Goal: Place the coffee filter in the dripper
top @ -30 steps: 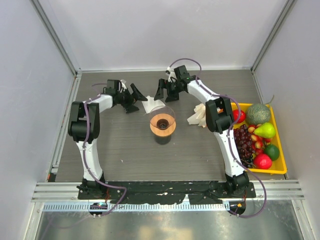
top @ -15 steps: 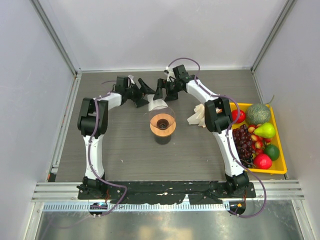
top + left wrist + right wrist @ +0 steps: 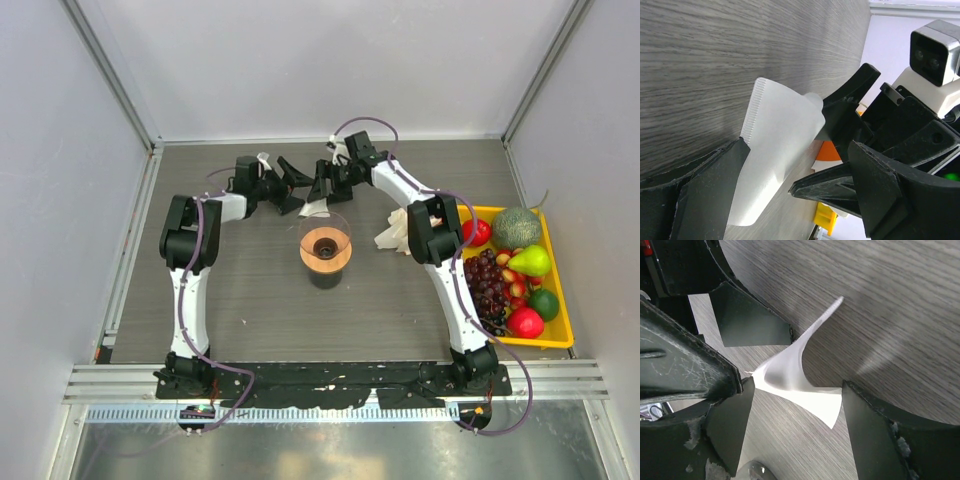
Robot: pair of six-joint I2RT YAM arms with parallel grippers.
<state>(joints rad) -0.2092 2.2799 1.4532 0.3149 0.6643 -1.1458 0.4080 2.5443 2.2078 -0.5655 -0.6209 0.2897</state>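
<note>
The coffee filter (image 3: 316,208) is a thin white paper cone on the table just behind the dripper (image 3: 325,247), a clear funnel with a tan wooden ring. Both grippers meet over it. My right gripper (image 3: 796,385) has its jaws apart with the filter (image 3: 790,372) spanning the gap, its edges touching both fingers and one side curled up off the table. My left gripper (image 3: 797,145) is open, one finger (image 3: 715,190) lying over the filter's wide end (image 3: 775,135). From above, the left gripper (image 3: 295,188) faces the right gripper (image 3: 325,195).
A ruffled bunch of white filters (image 3: 395,232) lies right of the dripper. A yellow tray (image 3: 568,310) of fruit stands at the right edge. Grey walls close in the back and sides.
My left gripper has swung right to the filter, facing the right gripper. The right gripper's jaws have narrowed around the filter, and one side of the paper has lifted.
</note>
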